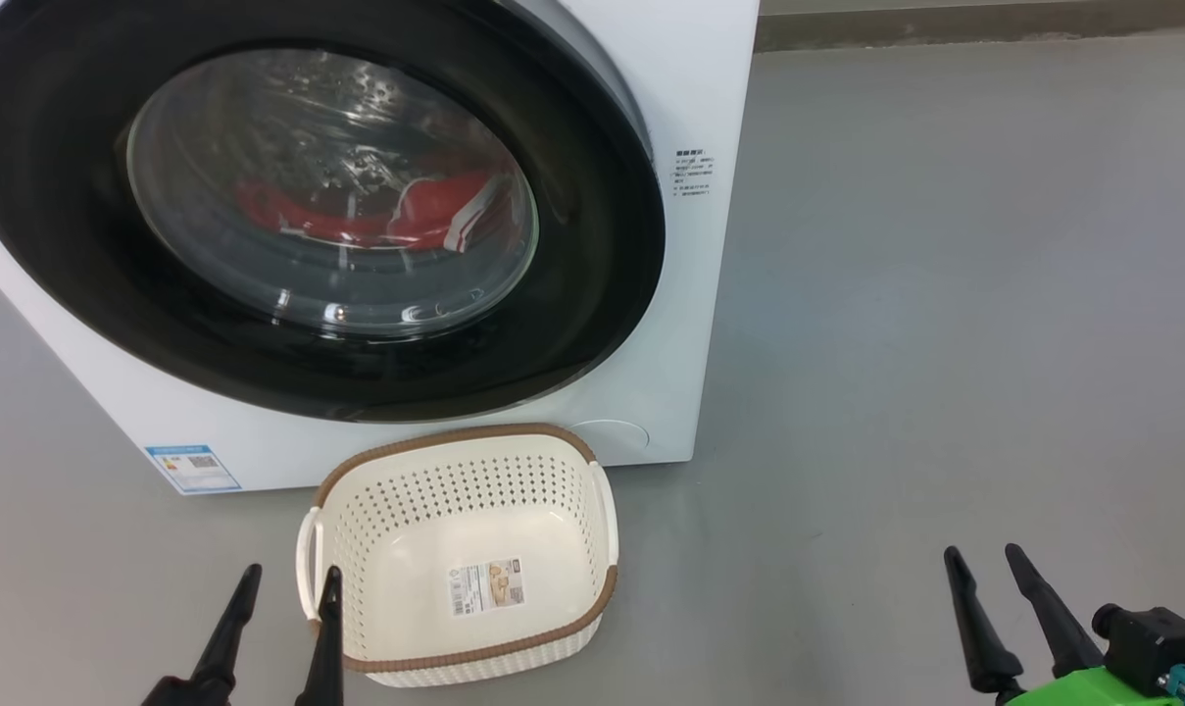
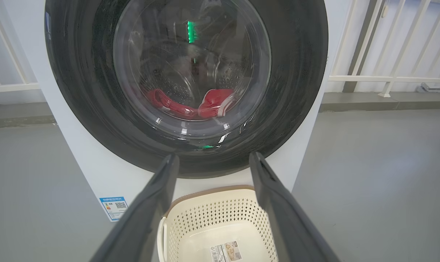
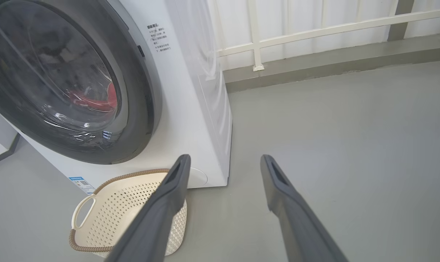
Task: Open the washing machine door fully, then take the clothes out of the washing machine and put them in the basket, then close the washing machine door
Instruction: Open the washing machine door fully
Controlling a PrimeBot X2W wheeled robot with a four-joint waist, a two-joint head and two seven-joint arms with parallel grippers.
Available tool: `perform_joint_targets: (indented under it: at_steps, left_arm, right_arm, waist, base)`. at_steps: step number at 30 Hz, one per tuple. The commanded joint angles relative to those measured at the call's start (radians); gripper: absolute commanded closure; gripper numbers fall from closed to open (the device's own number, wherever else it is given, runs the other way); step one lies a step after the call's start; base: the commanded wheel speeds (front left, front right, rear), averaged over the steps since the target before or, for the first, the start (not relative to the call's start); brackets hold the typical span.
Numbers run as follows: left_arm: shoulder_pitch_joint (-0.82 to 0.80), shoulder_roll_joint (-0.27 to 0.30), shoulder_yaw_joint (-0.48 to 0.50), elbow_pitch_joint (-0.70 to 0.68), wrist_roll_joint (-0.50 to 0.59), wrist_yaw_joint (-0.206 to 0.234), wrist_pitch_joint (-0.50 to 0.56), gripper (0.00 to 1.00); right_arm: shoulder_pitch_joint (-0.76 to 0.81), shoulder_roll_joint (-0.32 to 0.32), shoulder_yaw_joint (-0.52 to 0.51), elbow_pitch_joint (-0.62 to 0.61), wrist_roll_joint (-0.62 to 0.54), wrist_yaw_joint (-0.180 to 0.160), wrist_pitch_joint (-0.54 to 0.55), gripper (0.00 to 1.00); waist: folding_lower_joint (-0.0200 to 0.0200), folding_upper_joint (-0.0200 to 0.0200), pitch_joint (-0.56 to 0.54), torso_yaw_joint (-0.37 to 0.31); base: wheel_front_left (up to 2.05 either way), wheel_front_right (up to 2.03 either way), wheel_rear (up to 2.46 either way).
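Red behind the shut door (image 1: 602, 245), so clothes (image 1: 425, 211) inside the washing machine (image 1: 690, 98), basket (image 1: 455, 436) parked on the near floor (image 1: 945, 294) for a short drop, left gripper (image 1: 293, 574) and right gripper (image 1: 982, 554) spread open, empty.

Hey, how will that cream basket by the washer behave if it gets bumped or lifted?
The basket is probably light: thin perforated plastic, empty, so a bump would likely slide it on the smooth floor. Its low, wide shape looks hard to tip. Lifted by one side handle, it would probably tilt.
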Motion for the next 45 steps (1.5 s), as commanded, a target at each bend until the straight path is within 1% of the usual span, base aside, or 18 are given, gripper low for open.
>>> perform_joint_targets:
  at_steps: [1, 7, 9, 10, 17, 22, 29, 33, 37, 40, 45]
  left_arm:
    - [-0.029, 0.015, 0.030, -0.020, -0.001, 0.009, -0.012, 0.00]
    - [-0.042, 0.015, 0.016, -0.027, -0.006, 0.015, -0.012, 0.00]
    - [-0.049, 0.015, 0.008, -0.031, 0.009, 0.015, -0.012, 0.00]
    - [-0.049, 0.015, 0.008, -0.031, 0.009, 0.015, -0.012, 0.00]
    - [-0.093, 0.015, -0.012, -0.047, 0.013, 0.020, -0.012, 0.00]
    - [-0.130, 0.015, -0.021, -0.057, 0.012, 0.024, -0.012, 0.00]
    - [-0.167, 0.015, -0.036, -0.068, 0.001, 0.033, -0.012, 0.00]
    - [-0.185, 0.015, -0.042, -0.071, -0.002, 0.037, -0.012, 0.00]
    - [-0.202, 0.015, -0.052, -0.071, -0.007, 0.040, -0.012, 0.00]
    - [-0.212, 0.015, -0.063, -0.070, -0.011, 0.042, -0.012, 0.00]
    - [-0.227, 0.015, -0.078, -0.072, -0.014, 0.046, -0.012, 0.00]
  right_arm:
    - [-0.034, -0.013, 0.028, -0.029, 0.018, -0.001, -0.012, 1.00]
    - [-0.119, -0.034, 0.078, -0.053, 0.109, -0.001, -0.012, 1.00]
    - [-0.162, -0.046, 0.096, -0.060, 0.137, -0.001, -0.012, 1.00]
    - [-0.162, -0.046, 0.096, -0.060, 0.137, -0.001, -0.012, 1.00]
    - [-0.358, -0.074, 0.138, -0.074, 0.220, -0.001, -0.012, 1.00]
    - [-0.505, -0.101, 0.169, -0.058, 0.246, -0.001, -0.012, 1.00]
    - [-0.671, -0.147, 0.202, -0.015, 0.290, -0.001, -0.012, 1.00]
    - [-0.765, -0.169, 0.227, 0.023, 0.347, -0.001, -0.012, 1.00]
    - [-0.845, -0.192, 0.283, 0.090, 0.444, -0.001, -0.012, 1.00]
    - [-0.905, -0.230, 0.374, 0.130, 0.532, -0.001, 0.011, 1.00]
    - [-1.005, -0.297, 0.471, 0.170, 0.688, -0.001, 0.059, 1.00]
  waist:
    - [0.0000, 0.0000, 0.001, 0.001]
    - [0.0000, 0.0000, 0.014, 0.007]
    - [0.0000, 0.0000, 0.023, 0.010]
    - [0.0000, 0.0000, 0.023, 0.010]
    - [0.0000, 0.0000, 0.080, 0.026]
    - [0.0000, 0.0000, 0.125, 0.048]
    - [0.0000, 0.0000, 0.170, 0.084]
    - [0.0000, 0.0000, 0.192, 0.097]
    - [0.0000, 0.0000, 0.208, 0.111]
    - [0.0000, 0.0000, 0.219, 0.124]
    - [0.0000, 0.0000, 0.245, 0.140]
  base:
    - [0.00, 0.00, 0.00]
    - [0.00, 0.00, 0.00]
    - [0.00, 0.00, 0.00]
    - [0.00, 0.00, 0.00]
    - [0.00, 0.00, 0.00]
    - [0.00, 0.00, 0.00]
    - [0.00, 0.00, 0.00]
    - [0.00, 0.00, 0.00]
    - [0.00, 0.00, 0.00]
    - [0.00, 0.00, 0.00]
    - [0.00, 0.00, 0.00]
